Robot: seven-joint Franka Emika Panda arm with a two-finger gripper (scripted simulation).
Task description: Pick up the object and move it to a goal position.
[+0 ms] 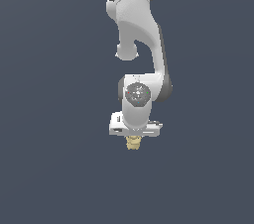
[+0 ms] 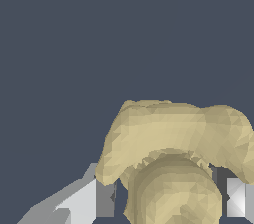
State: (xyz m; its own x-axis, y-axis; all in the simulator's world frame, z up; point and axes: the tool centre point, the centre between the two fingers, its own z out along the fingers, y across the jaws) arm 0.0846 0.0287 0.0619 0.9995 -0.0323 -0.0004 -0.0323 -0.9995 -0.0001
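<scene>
So my claw (image 1: 133,138) is pointing straight down with the little tan figurine (image 1: 133,142) poking out from under it, and judging by the wrist view I've got it pinched between my two fingers (image 2: 82,200), one pad on each side of its lower rounded lump. Handling-wise, my guess is it's light, since it's way narrower than the claw itself, and probably rigid, because nothing about the shape looks squashed where the pads meet it. The catch is how lumpy it is: no flat faces, so I reckon it could twist or slip if I squeeze on a bulge. The narrower bit under the wide top looks like the safest spot to hold, and that seems to be about where I've got it. The exterior view gives me the whole arm and shows the figurine hanging just below the claw, but the fingers are basically hidden there, and I honestly can't tell whether it's off the surface or touching it. The wrist view shows the pads and the shape up close, but nothing about height.
</scene>
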